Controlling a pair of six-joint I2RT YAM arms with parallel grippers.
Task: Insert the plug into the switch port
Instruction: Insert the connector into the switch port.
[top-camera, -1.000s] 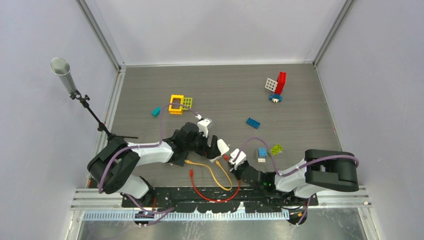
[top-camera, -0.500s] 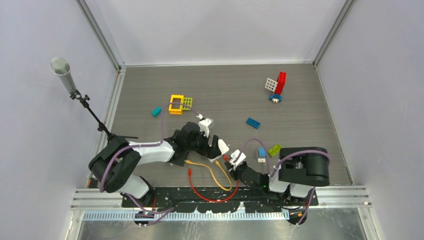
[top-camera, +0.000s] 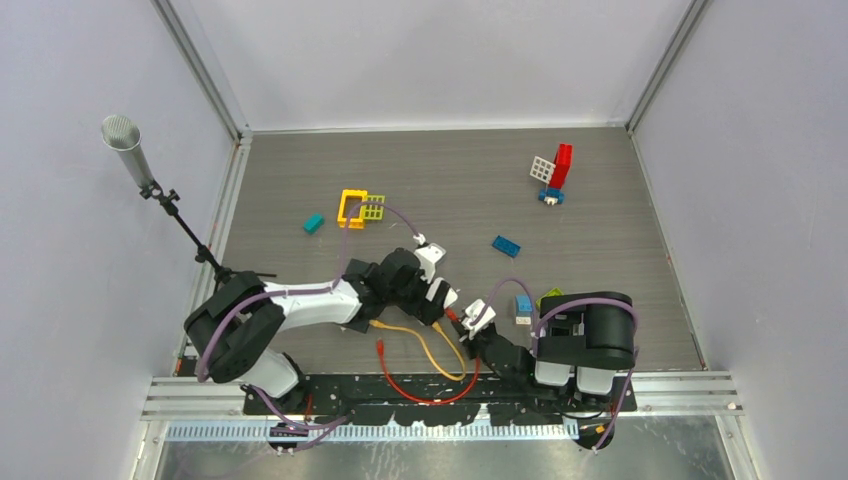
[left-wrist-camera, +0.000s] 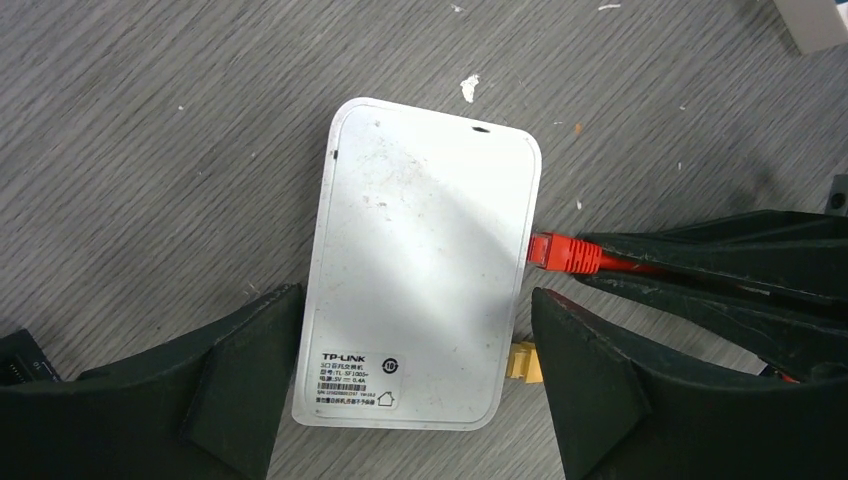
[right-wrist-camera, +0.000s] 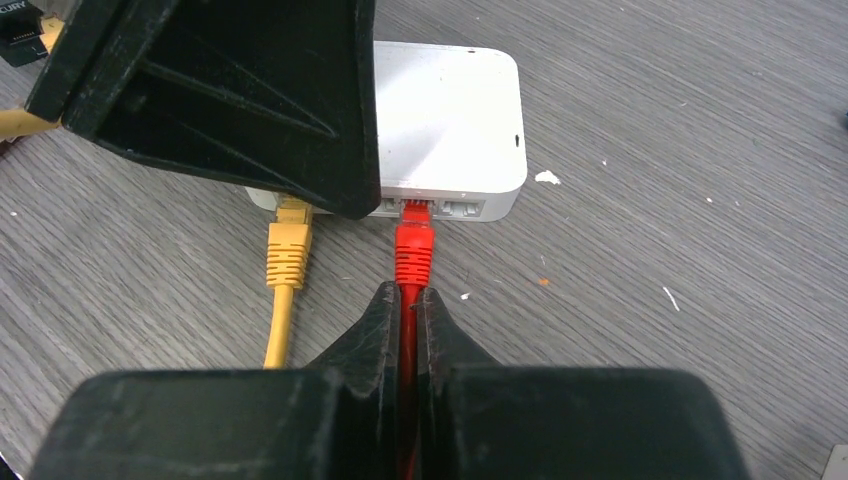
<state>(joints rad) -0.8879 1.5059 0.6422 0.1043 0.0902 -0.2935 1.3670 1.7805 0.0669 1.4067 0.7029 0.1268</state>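
Observation:
The white switch (left-wrist-camera: 425, 270) lies flat on the grey table. My left gripper (left-wrist-camera: 415, 385) is open and straddles its labelled end. The left finger (left-wrist-camera: 240, 370) sits at the switch's edge, while the right finger (left-wrist-camera: 590, 390) stands a little off it. The red plug (right-wrist-camera: 413, 250) sits in a port (right-wrist-camera: 413, 208) on the switch's side. My right gripper (right-wrist-camera: 407, 300) is shut on the red cable (right-wrist-camera: 405, 400) just behind the plug. A yellow plug (right-wrist-camera: 288, 245) sits in a port further along, partly hidden by the right finger. From above, the left gripper covers most of the switch.
Red cable (top-camera: 420, 395) and yellow cable (top-camera: 430, 345) loop toward the near edge. Toy bricks lie around: a yellow frame (top-camera: 352, 208), a teal brick (top-camera: 313, 223), a blue brick (top-camera: 505, 245), a red-white tower (top-camera: 555, 172), and blue and green bricks (top-camera: 524, 305). A microphone stand (top-camera: 150, 180) is at the left.
The left gripper has turned a little, its fingers staying almost in place. The right arm's elbow has swung in from the far right to behind its gripper, which stays at the red cable.

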